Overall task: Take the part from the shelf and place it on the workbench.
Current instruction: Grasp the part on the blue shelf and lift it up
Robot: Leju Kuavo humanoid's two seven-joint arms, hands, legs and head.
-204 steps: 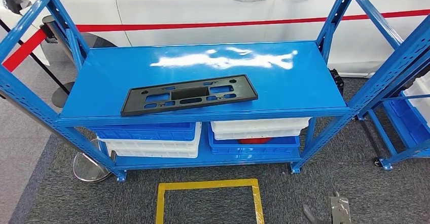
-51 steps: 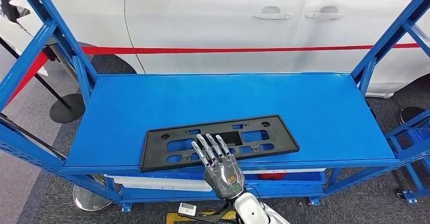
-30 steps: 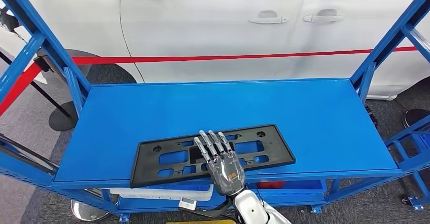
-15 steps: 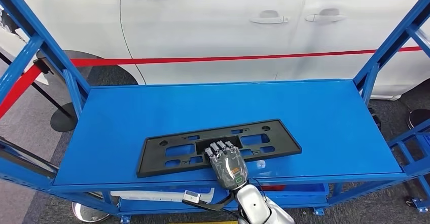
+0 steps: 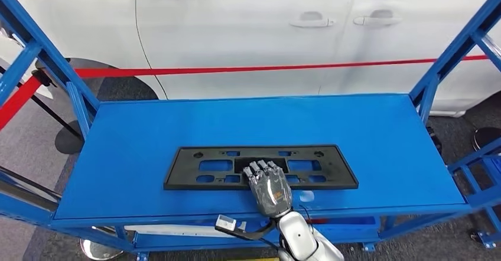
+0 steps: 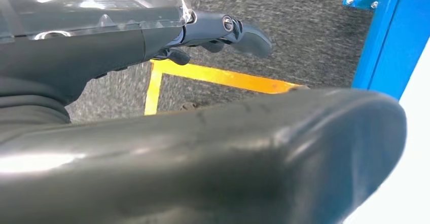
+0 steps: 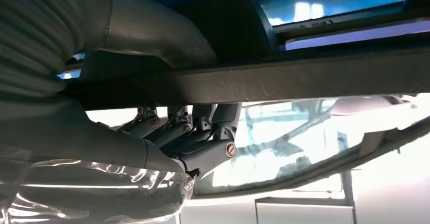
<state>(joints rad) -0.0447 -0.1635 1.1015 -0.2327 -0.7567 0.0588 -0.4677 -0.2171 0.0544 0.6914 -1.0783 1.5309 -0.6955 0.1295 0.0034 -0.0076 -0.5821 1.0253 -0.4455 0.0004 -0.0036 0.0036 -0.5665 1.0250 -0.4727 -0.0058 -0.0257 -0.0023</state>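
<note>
One right hand now has its fingers curled over the black licence-plate frame's near edge just above the blue shelf, spread a moment ago; lifting higher likely comes next.

I see the flat black plastic rectangular part, a frame-like plate with rounded rectangular cutouts and small round holes near its corners. It is held just above the glossy blue metal shelf top, in the lower centre of the head view, long axis left to right, near the shelf's front edge. My right hand grips its near long edge, fingers curled over onto the plate's central solid section. In the right wrist view, the plate's edge runs as a dark bar between thumb and fingers.
</note>
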